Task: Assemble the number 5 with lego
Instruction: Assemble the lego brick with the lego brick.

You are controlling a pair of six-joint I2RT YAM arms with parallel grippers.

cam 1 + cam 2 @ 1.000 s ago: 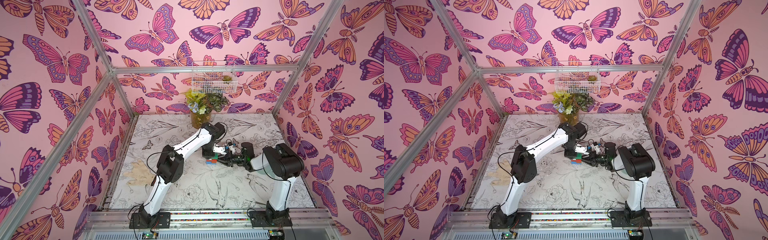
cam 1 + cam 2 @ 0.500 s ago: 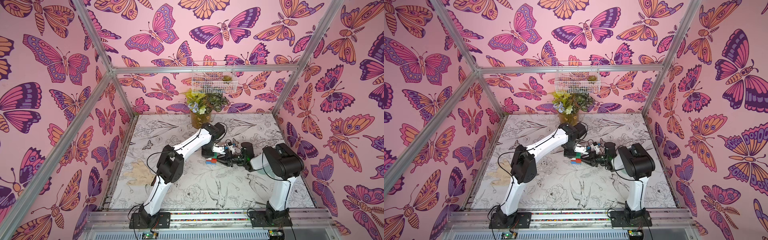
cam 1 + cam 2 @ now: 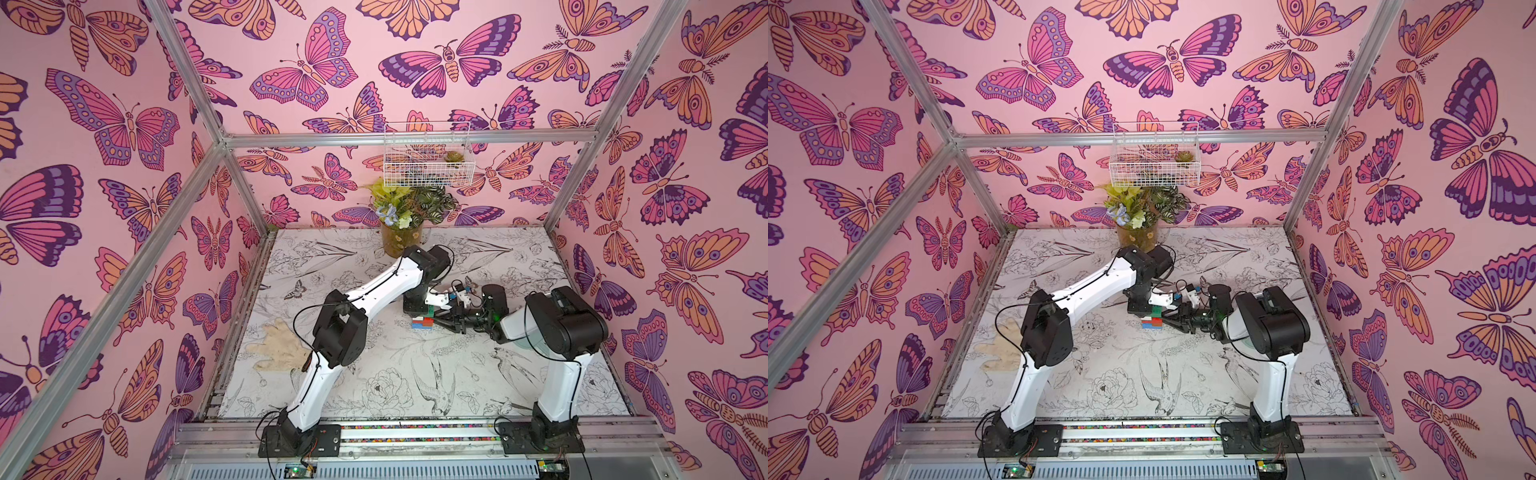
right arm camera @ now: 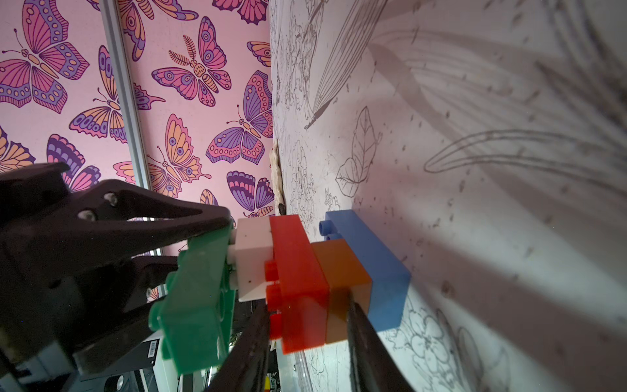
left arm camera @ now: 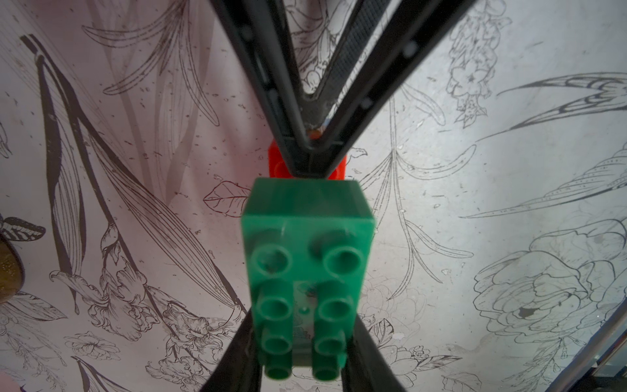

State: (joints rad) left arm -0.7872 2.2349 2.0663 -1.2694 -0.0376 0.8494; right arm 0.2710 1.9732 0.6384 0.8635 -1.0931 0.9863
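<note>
Standing here, I see almost nothing shift over the last second: both arms hold the same pose, and the stack stays on the same patch of the table, just right of centre in both top views. The right gripper's opening stays the same too.

The left gripper stays clamped hard on the green brick, one finger on each long side, and holds it over the tower. In the lower middle of the right wrist view the layers read clearly. The blue brick lies on the table, then come the orange brick, the red brick and the white brick. Green meets the white one's studs, but a sliver of those studs still shows, and the green bar looks slightly skewed.

The right gripper is closed to a narrow gap on the stack at the red and orange layers, bracing it. Exactly where its lower pad bears I cannot make out.

So the stillness looks like a press in progress, not a pause. Four layers are locked and the top bar of the 5 is on but, I judge, not fully home. It wants a straight push down with the tower held firm. A crooked push could tip or split the stack.
</note>
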